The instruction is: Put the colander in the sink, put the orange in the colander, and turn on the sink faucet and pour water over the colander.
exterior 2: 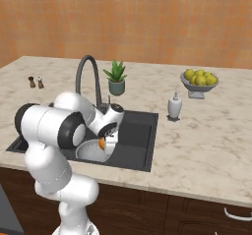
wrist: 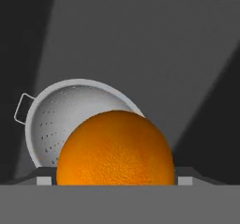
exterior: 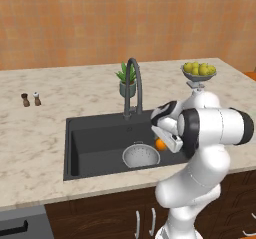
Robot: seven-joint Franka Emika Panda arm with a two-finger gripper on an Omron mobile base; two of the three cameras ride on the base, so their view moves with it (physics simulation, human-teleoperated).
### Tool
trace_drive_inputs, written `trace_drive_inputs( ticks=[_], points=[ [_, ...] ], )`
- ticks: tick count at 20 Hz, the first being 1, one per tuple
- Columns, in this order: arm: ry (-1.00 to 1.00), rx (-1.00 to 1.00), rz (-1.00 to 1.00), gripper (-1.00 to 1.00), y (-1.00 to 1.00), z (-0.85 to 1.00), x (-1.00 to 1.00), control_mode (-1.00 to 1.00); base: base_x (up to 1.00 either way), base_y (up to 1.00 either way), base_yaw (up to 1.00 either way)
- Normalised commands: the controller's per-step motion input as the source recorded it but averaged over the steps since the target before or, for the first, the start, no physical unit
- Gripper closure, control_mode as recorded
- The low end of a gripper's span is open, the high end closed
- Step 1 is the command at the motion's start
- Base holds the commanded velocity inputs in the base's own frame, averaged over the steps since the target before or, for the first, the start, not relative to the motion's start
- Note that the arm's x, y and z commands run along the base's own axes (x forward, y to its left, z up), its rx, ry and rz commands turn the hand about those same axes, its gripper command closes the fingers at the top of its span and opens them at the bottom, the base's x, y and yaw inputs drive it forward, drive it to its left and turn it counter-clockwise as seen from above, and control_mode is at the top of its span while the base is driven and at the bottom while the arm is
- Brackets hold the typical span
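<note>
Clamping round dimpled orange point(wrist: 115, 148) – gripper point(exterior: 161, 144) above perforated metal colander point(wrist: 70, 122) in matte sink point(exterior: 95, 138).

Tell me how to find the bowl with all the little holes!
Look at the big black sink sunk into the marble counter. On its floor, near the front, sits the colander, a small round silvery-white bowl. Tiny holes and a little wire handle set it apart from the orange in the gripper beside it.

Even, soft rendered light; pale diagonal band across the sink point(wrist: 140, 40) floor.
</note>
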Motion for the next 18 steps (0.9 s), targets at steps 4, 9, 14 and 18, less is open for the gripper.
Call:
trace_drive_inputs(
  ticks=[4, 9, 14, 18],
  points=[
    [0.03, 0.02, 0.0, 1.0, 0.14, -0.46, 0.01, -1.0, 0.0, 0.0, 0.0],
    [0.05, 0.01, 0.0, 1.0, 0.19, -0.4, 0.03, -1.0, 0.0, 0.0, 0.0],
    [0.05, 0.03, 0.0, 1.0, 0.09, -0.43, 0.21, -1.0, 0.0, 0.0, 0.0],
    [0.04, 0.03, 0.0, 1.0, 0.04, -0.43, 0.23, -1.0, 0.0, 0.0, 0.0]
  ],
)
